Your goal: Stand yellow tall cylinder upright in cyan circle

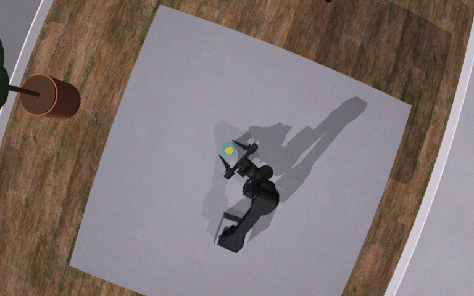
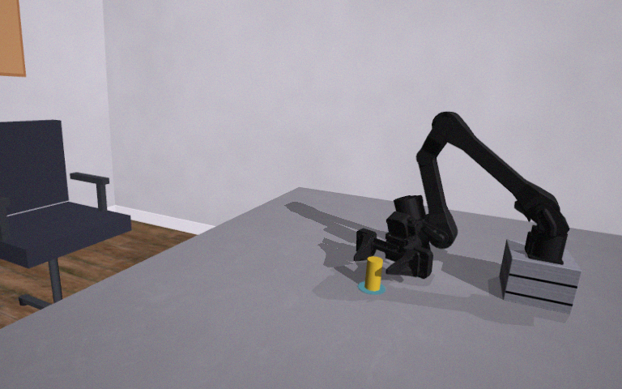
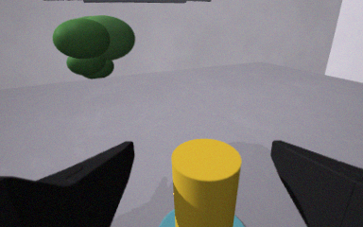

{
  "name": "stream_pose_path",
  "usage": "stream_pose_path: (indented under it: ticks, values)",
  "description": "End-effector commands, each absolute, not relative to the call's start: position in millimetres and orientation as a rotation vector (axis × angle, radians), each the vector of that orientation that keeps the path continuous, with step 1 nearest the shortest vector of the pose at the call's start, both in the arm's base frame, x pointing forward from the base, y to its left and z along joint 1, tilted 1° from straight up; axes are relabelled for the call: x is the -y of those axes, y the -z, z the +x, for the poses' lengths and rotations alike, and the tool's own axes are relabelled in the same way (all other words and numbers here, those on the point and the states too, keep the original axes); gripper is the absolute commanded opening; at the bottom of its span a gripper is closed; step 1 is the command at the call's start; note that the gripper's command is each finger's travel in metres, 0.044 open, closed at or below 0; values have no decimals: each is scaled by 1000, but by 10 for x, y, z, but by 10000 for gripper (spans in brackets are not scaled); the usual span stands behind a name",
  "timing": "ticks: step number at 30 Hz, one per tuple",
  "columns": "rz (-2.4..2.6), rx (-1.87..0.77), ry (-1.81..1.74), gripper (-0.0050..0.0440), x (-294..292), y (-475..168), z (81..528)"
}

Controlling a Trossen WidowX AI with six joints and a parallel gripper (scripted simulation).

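- Where the cyan circle [image 1: 223, 145] [image 2: 361, 288] [image 3: 166, 220] lies, inward from the worktop's [image 1: 157, 87] [image 2: 183, 311] [image 3: 293, 104] edges, we see the yellow cylinder [image 1: 228, 150] [image 2: 373, 273] [image 3: 205, 189] upright.
- We observe the gripper [image 1: 226, 148] [image 2: 370, 266] [image 3: 202, 148] wide open, holding nothing.

Beside the yellow cylinder [image 1: 228, 150] [image 2: 373, 274] [image 3: 205, 184]: a gap to each finger of the open gripper [image 1: 226, 147] [image 2: 372, 266] [image 3: 203, 153].
Toward the bench's [image 1: 146, 87] [image 2: 206, 330] [image 3: 236, 104] far-left edge in the top view: open room past the cylinder.
Toward the top view's bottom edge: arm and base block [image 1: 216, 234] [image 2: 541, 286] in the way.
Straight above the cylinder: open.
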State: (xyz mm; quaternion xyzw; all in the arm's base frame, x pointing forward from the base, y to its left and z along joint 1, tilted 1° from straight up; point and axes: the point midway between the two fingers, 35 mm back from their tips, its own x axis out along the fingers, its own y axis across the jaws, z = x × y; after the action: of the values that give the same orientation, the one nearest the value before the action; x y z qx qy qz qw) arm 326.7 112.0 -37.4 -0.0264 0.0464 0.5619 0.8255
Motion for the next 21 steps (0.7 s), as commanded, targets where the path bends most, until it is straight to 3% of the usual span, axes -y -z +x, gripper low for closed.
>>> stream_pose_path:
  ticks: [1,21]
  values:
    - [-77,-74,-1192,400,-1073,87,3315]
    - [-77,-67,-1190,400,-975,-535,3225]
